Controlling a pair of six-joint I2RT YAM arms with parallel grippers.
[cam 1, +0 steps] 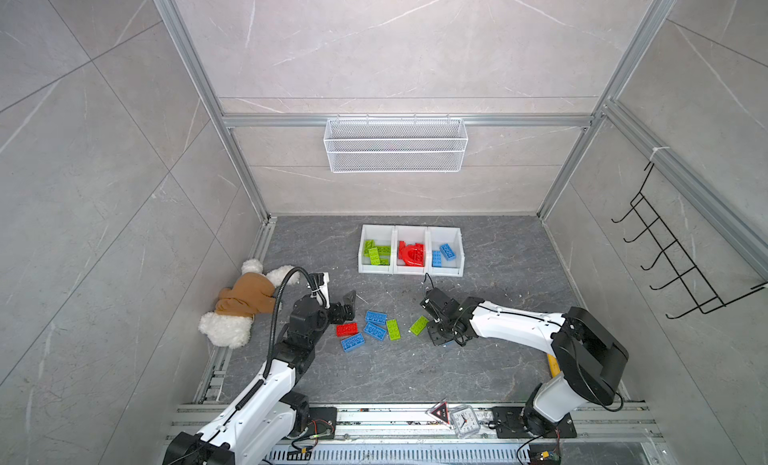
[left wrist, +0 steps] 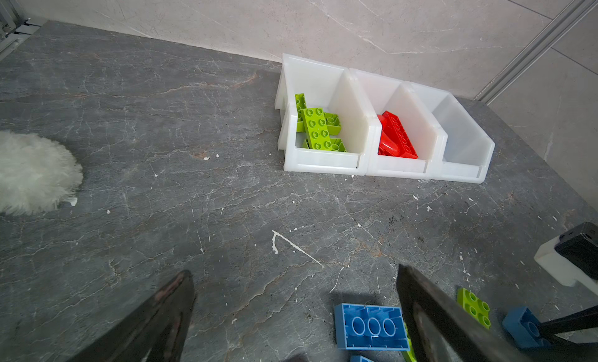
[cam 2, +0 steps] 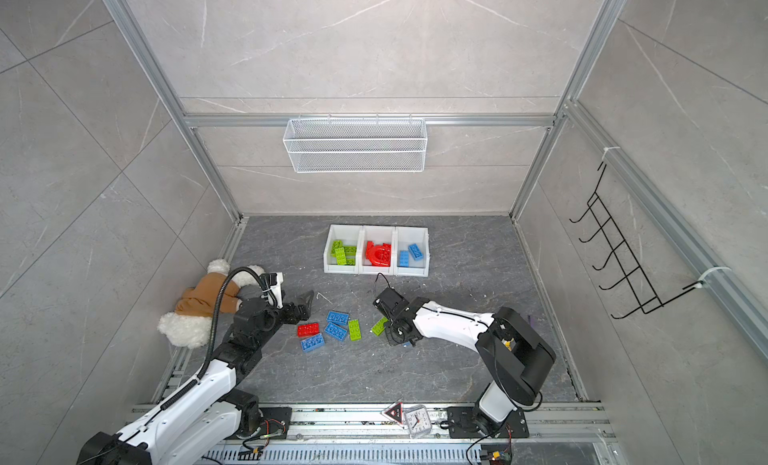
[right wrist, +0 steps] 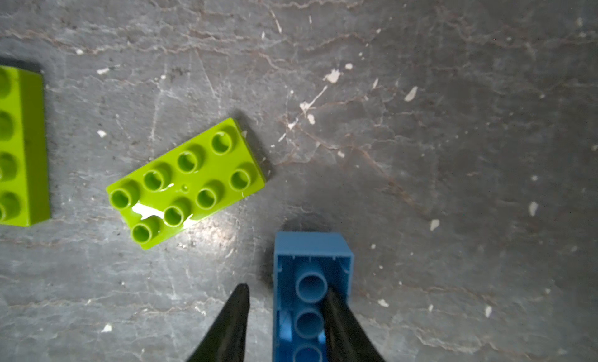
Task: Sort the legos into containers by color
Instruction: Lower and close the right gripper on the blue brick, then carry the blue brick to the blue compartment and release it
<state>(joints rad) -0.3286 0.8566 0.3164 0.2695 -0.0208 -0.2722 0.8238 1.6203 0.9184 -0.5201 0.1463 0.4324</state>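
Note:
Three joined white containers (cam 1: 410,270) stand at the back; green, red and blue legos lie in the left, middle and right one. On the floor lie a red lego (cam 1: 346,329), four blue ones (cam 1: 374,331) and two green ones (cam 1: 393,329). My left gripper (cam 1: 349,307) stands wide open and empty, left of an upside-down blue lego (left wrist: 370,326). My right gripper (right wrist: 286,290) points down over another upturned blue lego (right wrist: 310,263). One finger (right wrist: 333,308) is in its hollow; the other finger (right wrist: 241,299) stands just off its wall.
A plush toy (cam 1: 245,300) lies by the left wall. A wire basket (cam 1: 395,145) hangs on the back wall and a black hook rack (cam 1: 681,255) on the right wall. A small clock (cam 1: 465,419) sits on the front rail.

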